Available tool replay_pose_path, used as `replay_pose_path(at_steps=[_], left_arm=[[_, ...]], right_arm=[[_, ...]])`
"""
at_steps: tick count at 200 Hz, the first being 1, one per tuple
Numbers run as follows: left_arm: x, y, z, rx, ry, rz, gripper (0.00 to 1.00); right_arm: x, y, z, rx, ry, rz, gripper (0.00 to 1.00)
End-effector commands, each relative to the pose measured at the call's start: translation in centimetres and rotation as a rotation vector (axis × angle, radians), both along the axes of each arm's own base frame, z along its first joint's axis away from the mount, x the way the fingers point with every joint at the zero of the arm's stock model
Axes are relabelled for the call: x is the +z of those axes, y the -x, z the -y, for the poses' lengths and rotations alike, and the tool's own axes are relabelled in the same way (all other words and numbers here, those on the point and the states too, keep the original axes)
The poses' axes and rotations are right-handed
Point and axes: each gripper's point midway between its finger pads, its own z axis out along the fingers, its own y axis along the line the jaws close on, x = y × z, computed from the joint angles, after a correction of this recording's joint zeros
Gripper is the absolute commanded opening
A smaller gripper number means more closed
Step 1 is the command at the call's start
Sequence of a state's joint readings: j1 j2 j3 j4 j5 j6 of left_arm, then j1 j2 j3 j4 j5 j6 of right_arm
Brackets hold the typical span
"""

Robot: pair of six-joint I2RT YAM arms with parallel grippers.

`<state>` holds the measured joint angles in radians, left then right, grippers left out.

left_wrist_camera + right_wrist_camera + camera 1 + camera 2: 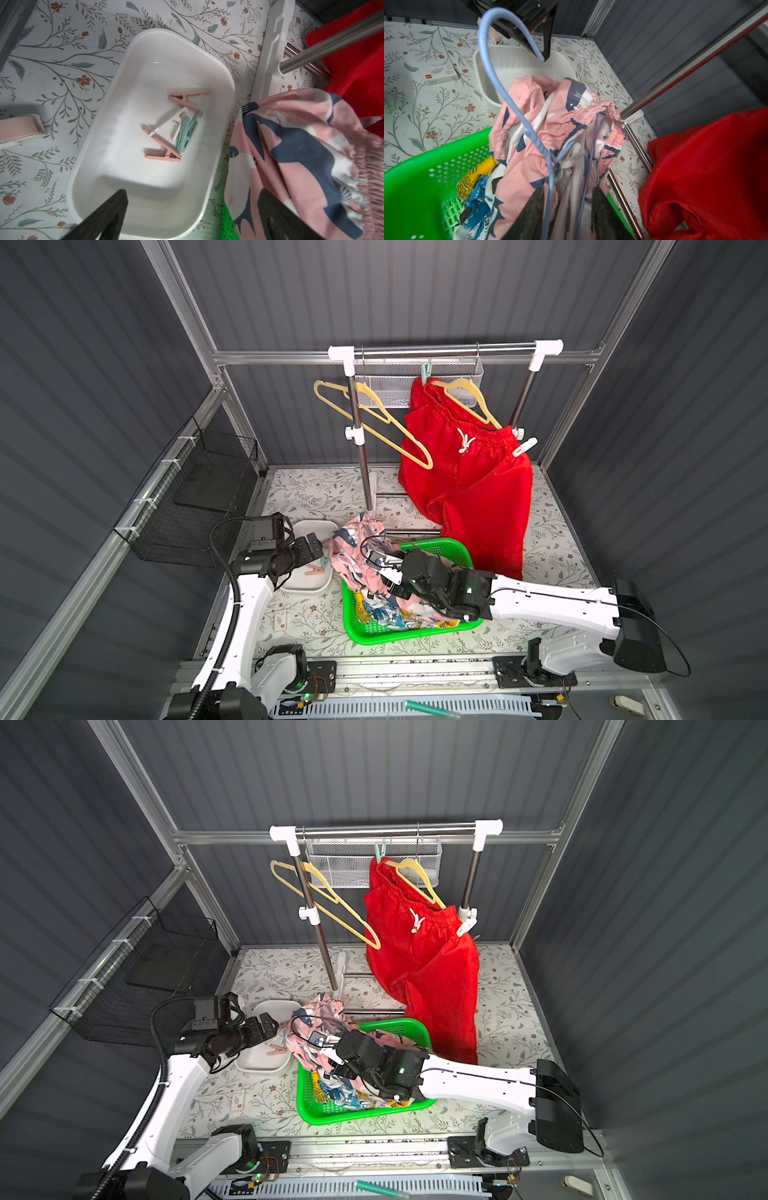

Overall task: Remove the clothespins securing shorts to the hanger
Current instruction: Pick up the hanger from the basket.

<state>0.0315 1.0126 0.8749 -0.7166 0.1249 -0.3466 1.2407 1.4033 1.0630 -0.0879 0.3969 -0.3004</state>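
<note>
Countable from left wrist only: two pink clothespins in white tub, beneath wide-open, empty left gripper. In both top views only: one mint peg, one white peg on red shorts, upper right. Right gripper astride blue hanger and pink shorts; grip unclear.

Both top views are evenly lit from overhead. The dark grey walls stay dim, the floral table reads bright, and the red shorts look heavily saturated. A green glow spills from the green basket onto the table in front of it. Wide-angle distortion splays the aluminium frame posts outward. In the left wrist view the white tray carries soft glare, and the left gripper fingers are dark blurs. The right gripper fingers are equally out of focus.
</note>
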Motion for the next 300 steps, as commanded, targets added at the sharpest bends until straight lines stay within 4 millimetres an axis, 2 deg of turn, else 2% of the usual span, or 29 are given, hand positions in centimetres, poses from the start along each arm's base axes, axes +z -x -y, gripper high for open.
replay_pose_path(at_steps=[1, 52, 99, 167, 193, 229, 300], left_arm=[[-0.4, 0.3, 0.4, -0.021, 0.005, -0.016, 0.99], [-0.4, 0.3, 0.4, -0.023, 0.007, -0.015, 0.99], [-0.4, 0.3, 0.4, -0.024, 0.006, -0.012, 0.99], [-0.4, 0.4, 0.5, -0.026, 0.007, -0.014, 0.99], [-0.5, 0.4, 0.5, -0.027, 0.009, -0.016, 0.99], [-0.5, 0.3, 0.6, -0.029, 0.009, -0.017, 0.99], [-0.5, 0.3, 0.7, -0.033, 0.008, -0.017, 0.99]], right_arm=[[0.8, -0.4, -0.2, -0.014, 0.013, 0.022, 0.39], [1.1, 0.2, -0.8, 0.029, 0.000, 0.014, 0.38], [0.6, 0.7, -1.6, 0.059, 0.020, 0.007, 0.37], [0.8, 0.1, -3.5, 0.065, 0.032, 0.036, 0.36], [1.1, -0.5, -4.0, 0.048, 0.037, 0.054, 0.33], [1.7, -0.8, -4.4, 0.038, 0.021, 0.056, 0.23], [2.8, -1.6, -3.1, 0.023, -0.053, -0.007, 0.05]])
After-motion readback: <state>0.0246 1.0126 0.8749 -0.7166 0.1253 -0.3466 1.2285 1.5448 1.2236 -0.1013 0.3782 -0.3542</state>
